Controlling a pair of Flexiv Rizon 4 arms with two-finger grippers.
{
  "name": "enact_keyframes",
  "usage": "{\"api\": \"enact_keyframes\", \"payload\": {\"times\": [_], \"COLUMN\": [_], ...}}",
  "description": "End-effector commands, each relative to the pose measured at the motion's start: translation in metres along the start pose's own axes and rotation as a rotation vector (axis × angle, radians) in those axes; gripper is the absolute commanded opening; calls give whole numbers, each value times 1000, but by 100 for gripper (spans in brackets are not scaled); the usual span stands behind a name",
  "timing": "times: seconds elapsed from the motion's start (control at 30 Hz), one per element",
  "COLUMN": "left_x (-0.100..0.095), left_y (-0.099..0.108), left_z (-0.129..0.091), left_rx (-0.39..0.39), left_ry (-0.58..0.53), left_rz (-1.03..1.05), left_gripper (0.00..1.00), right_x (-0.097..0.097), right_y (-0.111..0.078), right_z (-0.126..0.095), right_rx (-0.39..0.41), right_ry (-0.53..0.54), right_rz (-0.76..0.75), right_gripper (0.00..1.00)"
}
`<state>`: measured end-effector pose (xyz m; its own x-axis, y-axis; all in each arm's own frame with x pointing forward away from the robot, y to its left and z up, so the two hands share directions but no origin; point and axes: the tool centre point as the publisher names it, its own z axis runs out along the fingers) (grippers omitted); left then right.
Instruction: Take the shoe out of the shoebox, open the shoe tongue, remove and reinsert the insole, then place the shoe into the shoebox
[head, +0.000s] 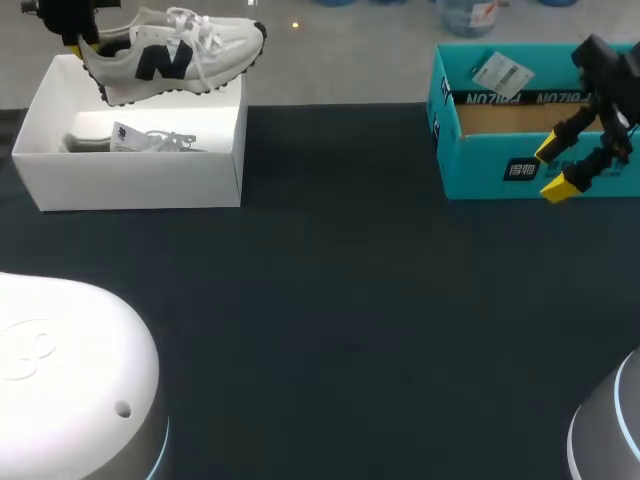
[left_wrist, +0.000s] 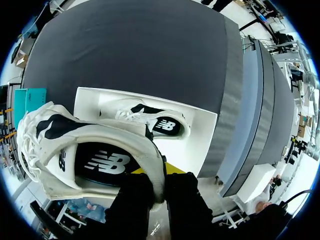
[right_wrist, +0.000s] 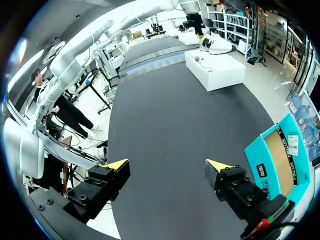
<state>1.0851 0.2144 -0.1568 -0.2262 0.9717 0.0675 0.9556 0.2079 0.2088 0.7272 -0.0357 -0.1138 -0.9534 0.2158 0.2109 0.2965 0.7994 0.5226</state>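
Note:
A white sneaker (head: 170, 55) with a dark side logo hangs above the white shoebox (head: 130, 175) at the back left. My left gripper (head: 85, 45) is shut on its heel; in the left wrist view the heel collar of the sneaker (left_wrist: 100, 150) is pinched in the left gripper (left_wrist: 160, 182). A second white shoe (head: 150, 140) lies inside the shoebox (left_wrist: 200, 145), seen under the held one as the second shoe (left_wrist: 150, 120). My right gripper (head: 555, 168) stands open and empty at the front of the teal box (head: 480, 165).
The open teal cardboard box (right_wrist: 272, 160) sits at the back right, beside my right gripper (right_wrist: 167, 167). Dark table surface (head: 330, 320) stretches between the two boxes and toward the front. From the right wrist, the white shoebox (right_wrist: 215, 70) appears far off.

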Motion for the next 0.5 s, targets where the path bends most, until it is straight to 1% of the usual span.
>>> {"api": "enact_keyframes", "payload": {"times": [0.03, 0.1, 0.27, 0.4, 0.5], "left_x": [1, 1, -1, 3, 10], "left_y": [-1, -1, 10, 23, 32], "left_z": [-2, -2, -3, 0, 5], "left_rx": [-4, -4, -86, -100, -105], "left_ry": [-2, -2, 61, 101, 128], "left_rz": [0, 0, 71, 124, 118], "left_gripper": [0, 0, 0, 0, 0], "right_x": [-1, -1, -1, -1, -1], "right_y": [1, 1, 1, 1, 1], "right_z": [1, 1, 1, 1, 1], "right_rx": [3, 3, 3, 3, 3], "right_ry": [1, 1, 1, 1, 1], "right_rz": [0, 0, 0, 0, 0], "right_gripper": [100, 100, 100, 100, 100]}}
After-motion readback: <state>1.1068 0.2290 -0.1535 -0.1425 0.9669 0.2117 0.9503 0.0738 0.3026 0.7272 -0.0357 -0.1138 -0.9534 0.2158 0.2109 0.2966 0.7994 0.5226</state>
